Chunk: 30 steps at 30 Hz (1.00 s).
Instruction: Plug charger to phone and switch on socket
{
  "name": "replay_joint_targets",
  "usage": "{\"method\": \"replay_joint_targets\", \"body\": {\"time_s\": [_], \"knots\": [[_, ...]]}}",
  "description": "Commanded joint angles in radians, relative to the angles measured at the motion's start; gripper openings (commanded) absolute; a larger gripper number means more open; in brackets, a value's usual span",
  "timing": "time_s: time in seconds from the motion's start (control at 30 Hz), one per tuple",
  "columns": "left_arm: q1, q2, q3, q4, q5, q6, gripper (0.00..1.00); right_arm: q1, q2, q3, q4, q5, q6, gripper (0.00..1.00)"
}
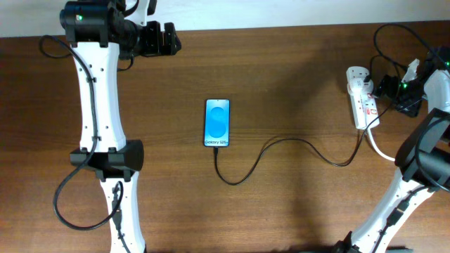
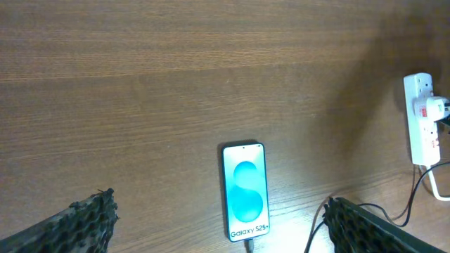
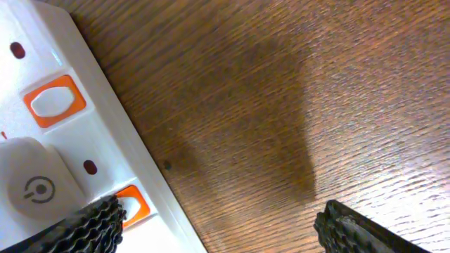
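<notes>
The phone (image 1: 217, 123) lies flat mid-table with its blue screen up; it also shows in the left wrist view (image 2: 245, 191). The charger cable (image 1: 281, 143) is plugged into the phone's bottom edge and snakes right to the socket. The socket (image 1: 361, 105) is a white power strip at the far right. In the right wrist view the strip (image 3: 84, 151) shows two orange-red switches (image 3: 53, 100) and a white plug (image 3: 35, 188). My right gripper (image 3: 218, 221) is open, its left finger touching the nearer switch (image 3: 133, 202). My left gripper (image 2: 218, 214) is open and empty, high above the table.
The strip's thick white cord (image 1: 380, 149) curves off toward the right arm's base. Black robot cables loop behind the strip (image 1: 383, 42). The left arm stretches along the table's left side (image 1: 98, 105). Bare wooden tabletop (image 1: 281, 77) lies between phone and strip.
</notes>
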Motion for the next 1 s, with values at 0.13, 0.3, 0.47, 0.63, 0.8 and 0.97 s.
{"method": "replay_joint_targets", "body": {"time_s": [0.13,0.3,0.47,0.63,0.8,0.97], "knots": [[0.003,-0.042,0.022,-0.001,0.003,-0.002,0.99,0.034,0.016,-0.008,-0.017,0.009,-0.012,0.92],[0.003,-0.042,0.022,-0.001,0.003,-0.002,0.99,0.067,0.016,-0.008,-0.041,0.009,-0.012,0.92],[0.003,-0.042,0.022,-0.001,0.003,-0.002,0.99,0.078,0.016,-0.008,-0.049,0.006,-0.012,0.92],[0.003,-0.042,0.022,-0.001,0.003,-0.002,1.0,-0.023,0.005,0.091,-0.076,0.008,0.05,0.98],[0.003,-0.042,0.022,-0.001,0.003,-0.002,0.99,-0.122,-0.114,0.211,-0.186,0.005,0.068,0.98],[0.003,-0.042,0.022,-0.001,0.003,-0.002,0.99,-0.125,-0.317,0.256,-0.265,-0.062,0.063,0.98]]}}
